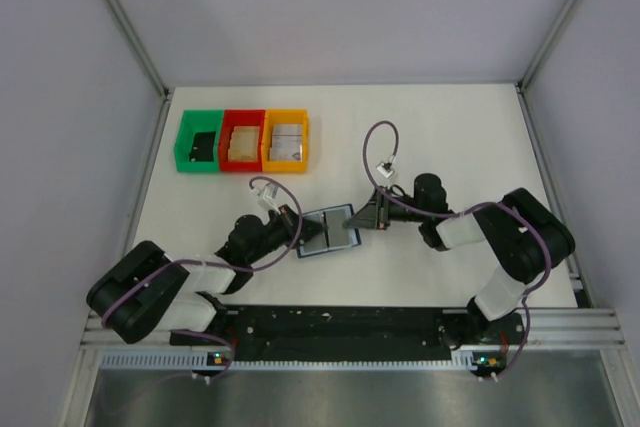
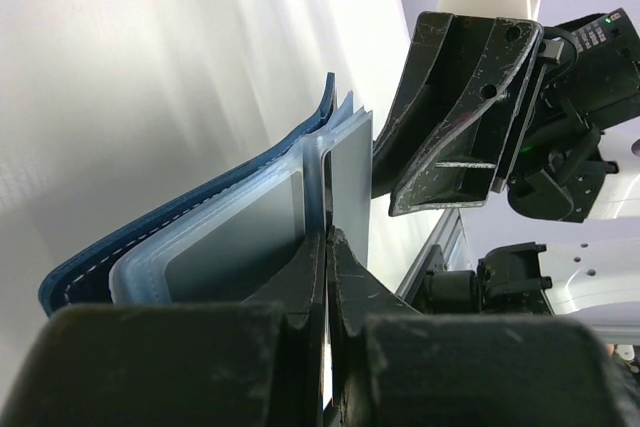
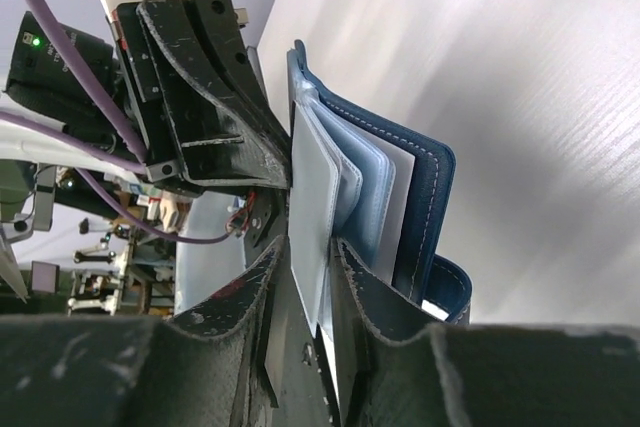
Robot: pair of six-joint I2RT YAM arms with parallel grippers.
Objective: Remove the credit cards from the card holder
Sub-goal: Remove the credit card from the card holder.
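Finds the card holder point(image 1: 327, 230) held open above the white table point(image 1: 450, 147), on the arms' side of the orange bin point(image 1: 286, 139) and a little to its right, flanked by both arms. Places the left gripper point(image 1: 298, 230) almost straight out from the orange bin toward the arms, near the holder's middle, and the right gripper point(image 1: 352, 219) slightly farther to the right of that bin, also near the holder's middle. Shows, from the left wrist, black fingers point(image 2: 300, 277) pressed together with no gap, nipping the edge of a clear inner sleeve point(image 2: 322, 172), the dark blue cover fanned out to one side. Reveals a credit card point(image 2: 240, 232), pale silvery-grey, tucked flat inside one of those sleeves. Shows, from the right wrist, fingers point(image 3: 360, 287) part-way spread with a pale leaf point(image 3: 318, 197) standing between them and a dark gap running along one side of it; cannot tell card from bare sleeve there, nor any pad contact. Lines up the red bin point(image 1: 241, 140) and the green bin point(image 1: 197, 142) to the left of the orange bin, touching in a row, well apart from holder and grippers.
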